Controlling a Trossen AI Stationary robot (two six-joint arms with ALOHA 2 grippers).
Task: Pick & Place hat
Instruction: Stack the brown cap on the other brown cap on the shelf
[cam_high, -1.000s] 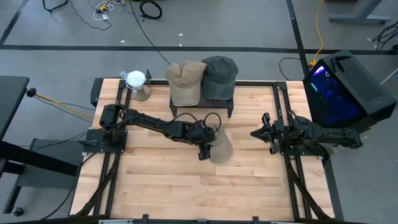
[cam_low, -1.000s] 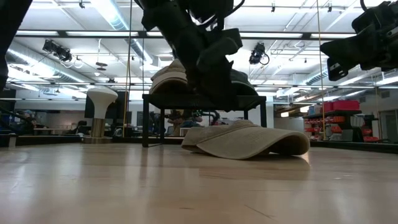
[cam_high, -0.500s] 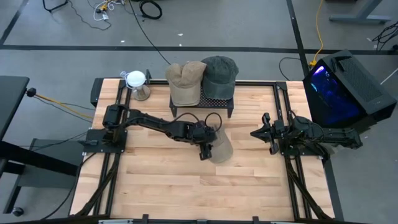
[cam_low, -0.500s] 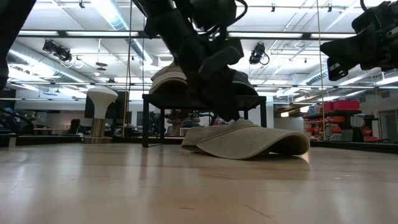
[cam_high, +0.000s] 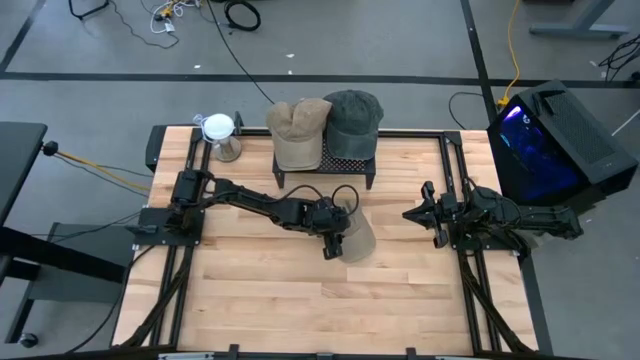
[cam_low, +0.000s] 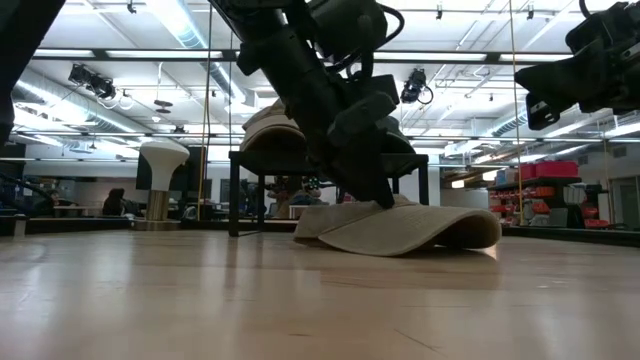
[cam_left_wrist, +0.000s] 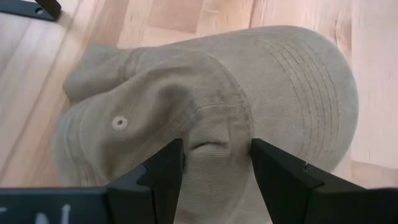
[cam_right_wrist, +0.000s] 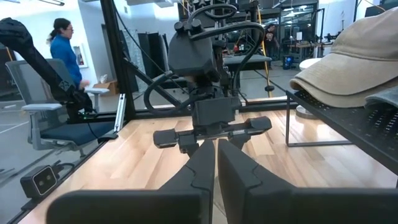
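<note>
From above, the left gripper (cam_high: 334, 240) is stretched out to the middle of the table (cam_high: 260, 300), down over the left side of a tan hat (cam_high: 355, 237) that lies flat on the wood just in front of a low black rack (cam_high: 322, 165). Two more caps sit on that rack, a tan cap (cam_high: 299, 131) and a dark grey cap (cam_high: 352, 122) side by side. A white-topped stand (cam_high: 220, 135) is at the table's back left corner. The right gripper (cam_high: 415, 214) waits well apart at the right edge, above the boards.

At table height, the left gripper (cam_low: 375, 190) comes down steeply onto the crown of the tan hat (cam_low: 410, 228), whose brim curves out to the right with its tip slightly off the wood. The rack (cam_low: 330, 160) stands behind it.

The left wrist view shows the two dark fingers (cam_left_wrist: 163, 177) set part-way open on either side of a raised fold of the hat's (cam_left_wrist: 249, 93) crown; there is a wide gap between them, and they have not yet closed on it.

In the right wrist view, that arm's fingers (cam_right_wrist: 199, 171) are pressed together with nothing between them, pointing across the table toward the left arm's base.
</note>
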